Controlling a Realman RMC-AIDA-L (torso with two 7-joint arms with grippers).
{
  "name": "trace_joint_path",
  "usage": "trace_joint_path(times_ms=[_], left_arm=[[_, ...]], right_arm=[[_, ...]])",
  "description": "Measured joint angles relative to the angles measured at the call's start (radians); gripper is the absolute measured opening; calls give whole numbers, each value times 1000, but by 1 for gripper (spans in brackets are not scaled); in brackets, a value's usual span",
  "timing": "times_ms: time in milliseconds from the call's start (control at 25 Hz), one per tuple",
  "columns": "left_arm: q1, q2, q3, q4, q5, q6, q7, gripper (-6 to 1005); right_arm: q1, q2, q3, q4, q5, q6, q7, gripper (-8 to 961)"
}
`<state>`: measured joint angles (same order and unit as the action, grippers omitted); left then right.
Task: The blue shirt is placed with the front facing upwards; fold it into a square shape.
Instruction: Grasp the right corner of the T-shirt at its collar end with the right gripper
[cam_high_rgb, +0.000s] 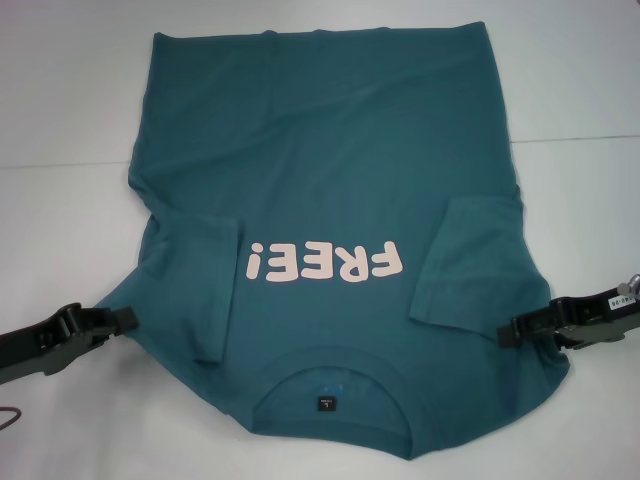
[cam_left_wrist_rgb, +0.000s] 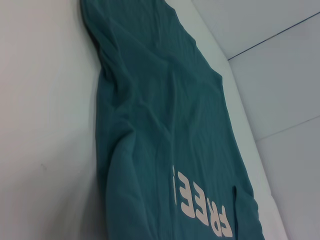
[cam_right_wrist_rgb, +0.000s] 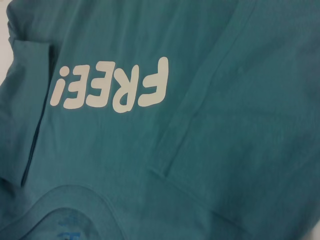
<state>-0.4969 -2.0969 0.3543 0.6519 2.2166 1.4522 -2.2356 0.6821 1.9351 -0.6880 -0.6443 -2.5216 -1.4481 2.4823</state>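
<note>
Left gripper (cam_high_rgb: 125, 318) is raised a little above the white table (cam_high_rgb: 60, 120), reaching in from the left edge, its tip touching the shoulder edge of the blue shirt (cam_high_rgb: 330, 150); the fingers are pinched on the cloth. Shirt is lying flat, front up, spread across the table centre, collar (cam_high_rgb: 335, 385) nearest the robot, hem at the far side, so its long axis is running straight away from the body. Both sleeves, left sleeve (cam_high_rgb: 205, 290) and right sleeve (cam_high_rgb: 465, 265), are sitting folded in over the chest, flanking the pink "FREE!" print (cam_high_rgb: 325, 262). Right gripper (cam_high_rgb: 508, 330) is mirroring from the right, tip against the opposite shoulder edge, grip state unreadable. Both arms equally near; shirt lies between them. Judging next: a lengthwise fold.
</note>
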Motion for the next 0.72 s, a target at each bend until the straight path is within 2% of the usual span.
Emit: trace_joint_path(times_ms=[560,720], left_arm=[[-2,0,0,-3,0,1,1,20],[-3,0,0,-5,-3,1,1,20]], right_arm=[[-13,-13,3,-2,-48,12,23,816],[-4,-6,4,-3,-47,12,18,816]])
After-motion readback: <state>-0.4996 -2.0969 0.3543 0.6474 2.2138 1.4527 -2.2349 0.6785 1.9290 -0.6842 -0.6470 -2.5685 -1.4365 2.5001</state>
